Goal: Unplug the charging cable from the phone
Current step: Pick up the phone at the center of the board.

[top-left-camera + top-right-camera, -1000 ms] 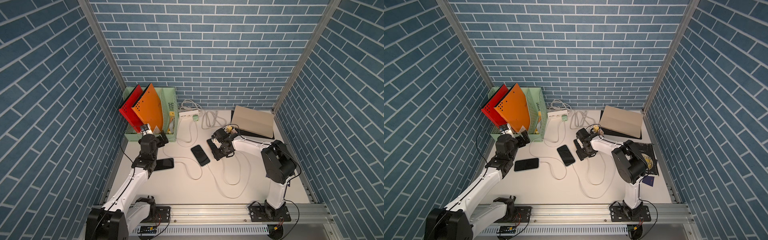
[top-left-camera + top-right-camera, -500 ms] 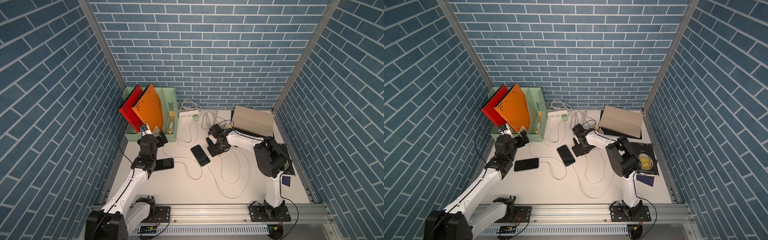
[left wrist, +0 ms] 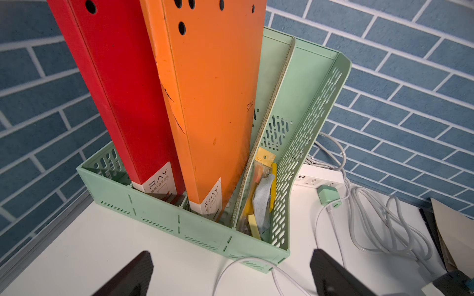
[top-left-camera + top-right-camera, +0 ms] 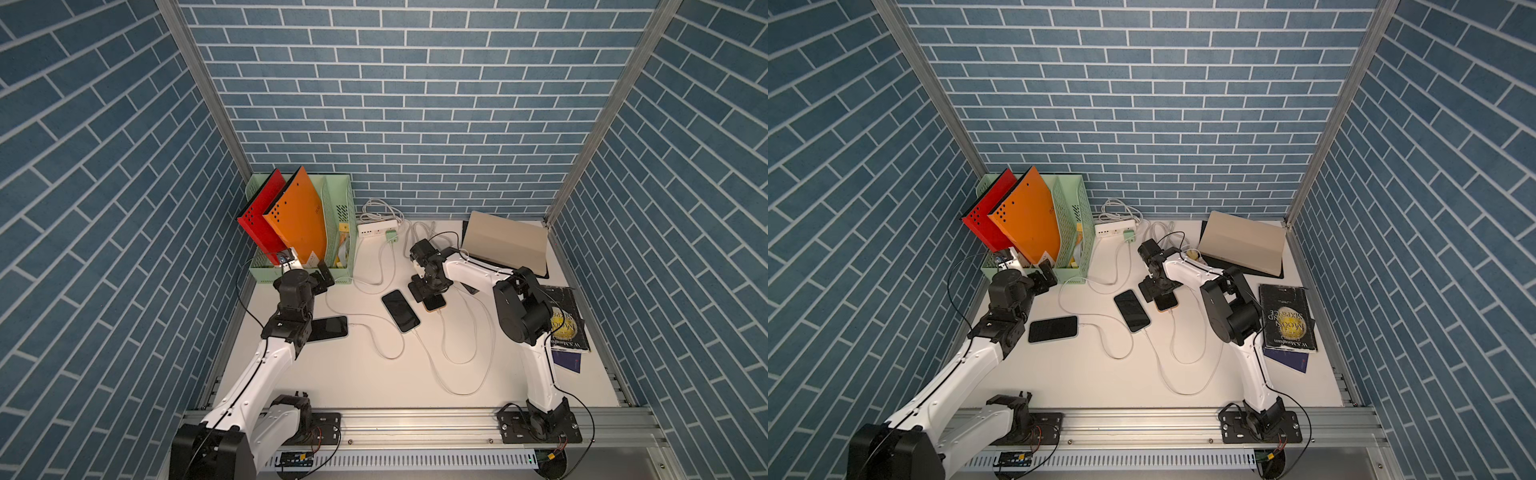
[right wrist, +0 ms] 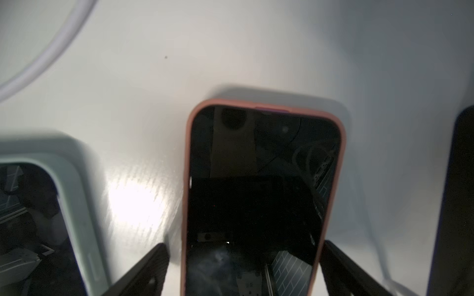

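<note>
Right gripper (image 5: pixel 245 246) — jaws stood wide apart, astride the pink-cased phone (image 5: pixel 264 166), clasping nothing. Phone lay flat on the worktop (image 4: pixel 353 374); the charging cable (image 4: pixel 441 332) met its near end. Left gripper (image 3: pixel 232 256) — spread wide, empty, near the green file rack (image 3: pixel 179 223).

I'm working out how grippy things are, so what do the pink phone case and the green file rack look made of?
Pink phone case: probably silicone or soft plastic; matte, its rounded rim shows no glare. Green file rack: likely rigid moulded plastic, satin; thin walls with regular slotted cut-outs.
</note>
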Action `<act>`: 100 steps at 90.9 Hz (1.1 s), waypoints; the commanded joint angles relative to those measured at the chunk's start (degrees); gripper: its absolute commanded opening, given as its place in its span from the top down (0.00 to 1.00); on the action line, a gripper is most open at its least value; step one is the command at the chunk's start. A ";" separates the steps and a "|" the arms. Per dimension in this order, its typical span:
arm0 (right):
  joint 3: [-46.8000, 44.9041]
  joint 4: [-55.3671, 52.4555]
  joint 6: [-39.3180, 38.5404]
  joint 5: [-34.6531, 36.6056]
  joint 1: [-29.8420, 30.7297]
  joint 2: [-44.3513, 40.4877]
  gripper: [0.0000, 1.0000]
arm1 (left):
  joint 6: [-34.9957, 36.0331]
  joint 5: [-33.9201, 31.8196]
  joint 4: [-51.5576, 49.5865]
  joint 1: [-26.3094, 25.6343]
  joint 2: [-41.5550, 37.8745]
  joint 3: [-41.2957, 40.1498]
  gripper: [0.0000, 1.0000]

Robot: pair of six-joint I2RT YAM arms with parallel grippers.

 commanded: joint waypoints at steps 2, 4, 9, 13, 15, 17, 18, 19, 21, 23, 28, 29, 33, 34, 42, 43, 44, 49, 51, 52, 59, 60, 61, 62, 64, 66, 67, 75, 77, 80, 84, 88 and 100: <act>0.30 -2.25 1.57 1.65 -0.21 1.76 0.13 | 0.32 -0.34 -0.38 -0.23 -0.50 -1.29 0.00; 0.18 -2.22 1.57 1.80 -0.10 1.71 0.14 | 0.23 -0.25 -0.38 -0.23 -0.43 -1.28 0.00; -0.07 -2.09 1.66 2.32 -0.04 1.43 0.19 | 0.32 -0.15 -0.33 -0.23 -0.37 -1.30 0.00; -0.30 -1.87 1.66 2.58 -0.07 1.01 0.23 | 0.23 -0.15 -0.22 -0.24 -0.38 -1.28 0.00; -0.37 -1.78 1.66 2.69 -0.07 0.73 0.26 | 0.30 -0.16 -0.21 -0.25 -0.38 -1.30 0.00; -0.41 -1.62 1.62 2.74 -0.06 0.47 0.29 | 0.20 -0.18 -0.16 -0.24 -0.38 -1.29 0.00; -0.46 -1.54 1.64 2.75 -0.06 0.36 0.30 | 0.22 -0.15 -0.13 -0.23 -0.44 -1.24 0.00; -0.48 -1.50 1.61 2.71 -0.06 0.31 0.31 | 0.27 -0.10 -0.12 -0.23 -0.43 -1.22 0.00; -0.50 -1.24 1.58 2.70 -0.11 0.29 0.34 | 0.24 -0.01 -0.07 -0.23 -0.39 -1.20 0.00; -0.57 -1.03 1.51 2.61 -0.08 -1.14 0.36 | 0.26 0.10 0.01 -0.23 -0.50 -1.20 0.00; -0.64 -0.30 1.41 2.12 -0.06 -2.67 0.43 | 0.30 0.35 0.14 -0.23 -0.27 -1.07 0.00; -0.66 -0.17 1.40 2.09 -0.06 -3.05 0.44 | 0.31 0.42 0.19 -0.23 -0.21 -1.09 0.00; -0.95 0.54 1.40 1.67 -0.16 -4.28 0.48 | 0.35 0.95 0.38 -0.23 -0.03 -0.91 0.00; -1.08 0.73 1.40 1.55 -0.16 -4.69 0.49 | 0.38 1.11 0.40 -0.23 0.04 -0.83 0.00; -2.23 2.60 1.32 0.20 -0.20 -7.79 0.54 | 0.96 4.03 0.99 -0.24 0.76 -0.37 0.00; -2.47 2.86 1.32 -0.02 -0.22 -8.25 0.55 | 1.21 4.81 1.23 -0.23 0.88 -0.30 0.00; -2.72 3.12 1.27 -0.25 -0.23 -8.74 0.55 | 1.38 5.59 1.44 -0.23 1.07 -0.26 0.00; -4.05 4.50 1.15 -2.22 -0.43 -11.06 0.57 | 1.55 9.63 2.64 -0.23 1.71 0.08 0.00; -4.69 5.70 1.14 -2.72 -0.60 -12.02 0.58 | 1.53 11.25 3.24 -0.23 2.05 0.18 0.00; -5.06 6.03 1.18 -3.45 -0.77 -12.52 0.58 | 1.50 11.98 3.54 -0.23 2.18 0.24 0.00; -8.27 9.19 1.38 -9.25 -1.75 -16.11 0.60 | 0.93 15.16 4.13 -0.25 3.57 1.42 0.00; -8.74 9.62 1.43 -10.41 -1.96 -16.63 0.60 | 0.76 15.56 4.12 -0.24 3.73 1.61 0.00; -9.20 10.06 1.50 -11.52 -2.11 -17.11 0.60 | 0.63 15.98 4.07 -0.24 3.95 1.83 0.00; -9.60 10.46 1.58 -12.86 -2.41 -17.52 0.60 | 0.47 16.36 4.00 -0.23 4.18 2.12 0.00; -10.78 11.43 1.71 -15.32 -2.89 -18.47 0.60 | 0.29 17.22 3.84 -0.28 4.71 2.67 0.00; -11.76 12.47 1.81 -17.65 -3.30 -19.34 0.60 | 0.09 18.51 3.73 -0.24 5.22 3.24 0.00; -12.28 12.93 1.87 -18.91 -3.53 -19.78 0.61 | -0.06 19.12 3.66 -0.24 5.39 3.57 0.00; -16.47 16.50 2.08 -26.37 -4.93 -23.00 0.61 | -1.56 24.07 2.24 -0.23 8.15 6.75 0.00; -17.42 17.27 2.16 -28.21 -5.30 -23.62 0.61 | -1.75 25.61 1.77 -0.23 8.89 7.65 0.00; -19.05 18.82 2.56 -30.87 -5.96 -24.63 0.61 | -1.92 27.79 1.26 -0.23 10.10 8.89 0.00; -21.66 21.60 3.70 -35.10 -7.07 -26.03 0.61 | -2.33 30.37 0.96 -0.23 11.32 10.22 0.00; -24.68 25.11 5.48 -39.39 -8.37 -27.45 0.62 | -2.51 33.14 1.40 -0.23 12.14 10.97 0.00; -32.20 34.91 10.19 -49.68 -10.95 -31.34 0.62 | -3.76 42.69 4.73 -0.23 14.25 11.64 0.00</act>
